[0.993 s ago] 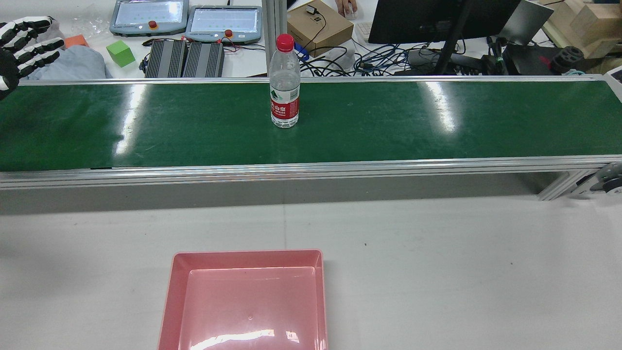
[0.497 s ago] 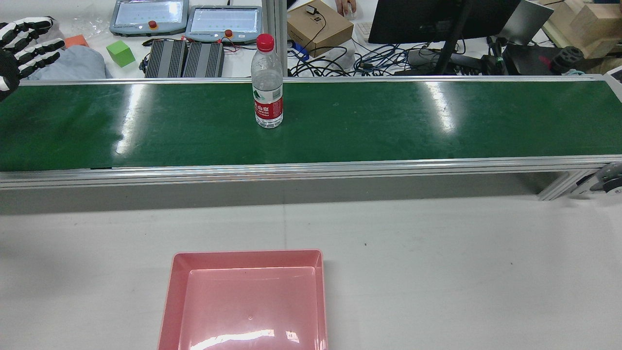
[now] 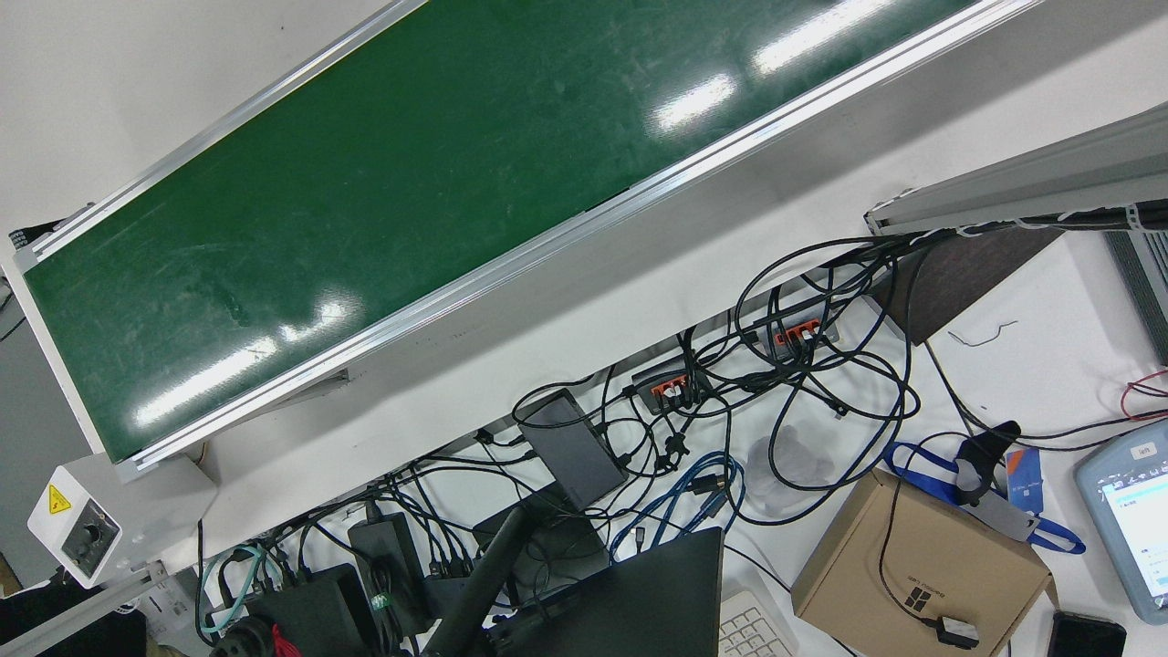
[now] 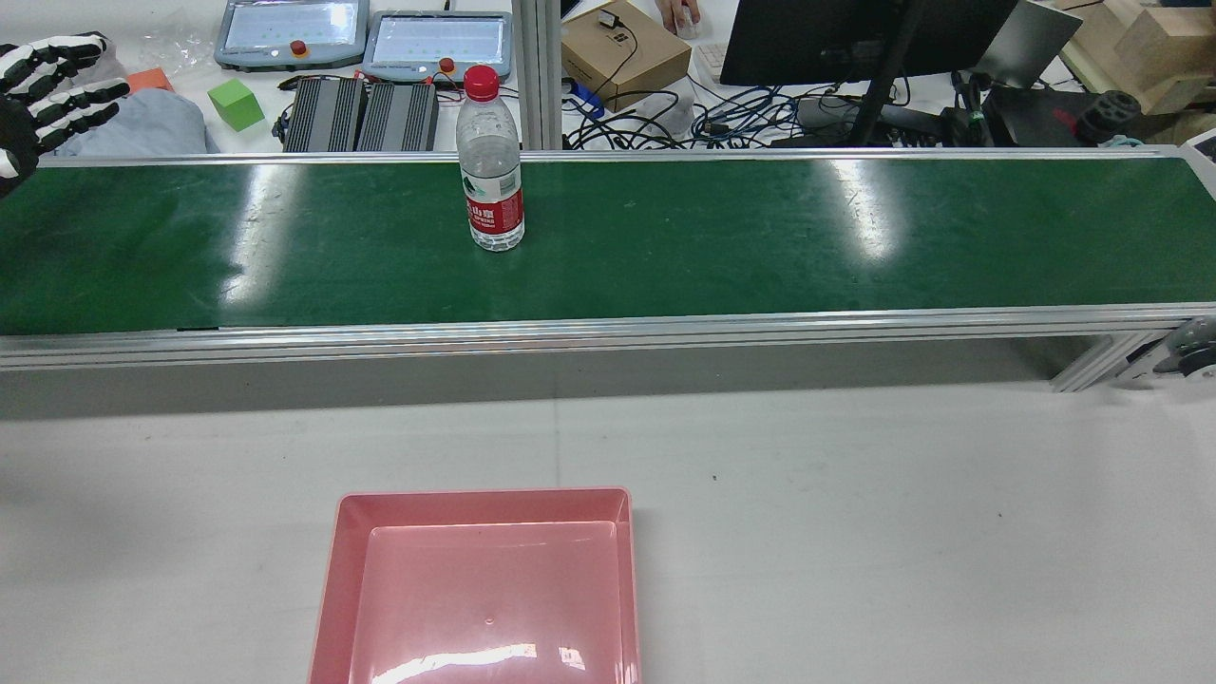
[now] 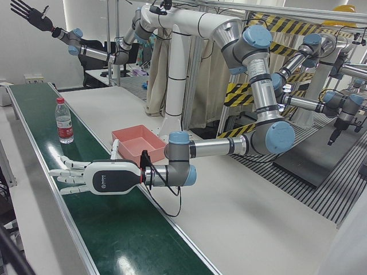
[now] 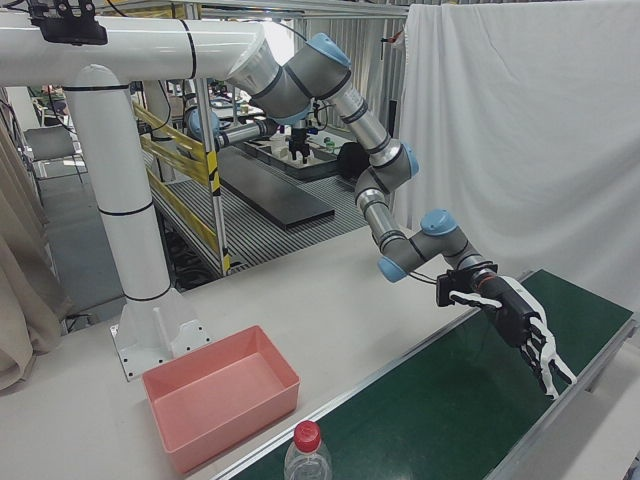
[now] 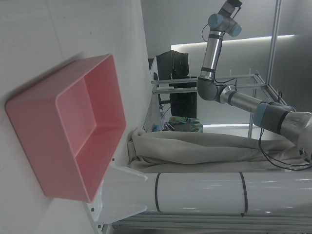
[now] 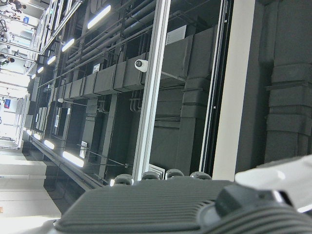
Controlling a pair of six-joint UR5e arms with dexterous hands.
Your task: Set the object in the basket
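Observation:
A clear water bottle (image 4: pixel 490 171) with a red cap and red label stands upright on the green conveyor belt (image 4: pixel 760 237). It also shows in the left-front view (image 5: pixel 64 120) and the right-front view (image 6: pixel 305 455). The pink basket (image 4: pixel 480 496) sits empty on the white table in front of the belt, also in the left hand view (image 7: pixel 83 131). My left hand (image 4: pixel 43 81) is open, fingers spread, over the belt's left end, well apart from the bottle (image 5: pixel 86 177) (image 6: pixel 520 320). My right hand (image 5: pixel 31 14) is raised high, open and empty.
Behind the belt lie teach pendants (image 4: pixel 290 28), black boxes (image 4: pixel 361 114), a green cube (image 4: pixel 235 103), a cardboard box (image 4: pixel 622 52), cables and a monitor. The belt has aluminium side rails (image 4: pixel 608 328). The front view shows belt (image 3: pixel 365 182) and cables.
The bottle has moved left along the belt, toward my left hand. My left hand has stayed almost still.

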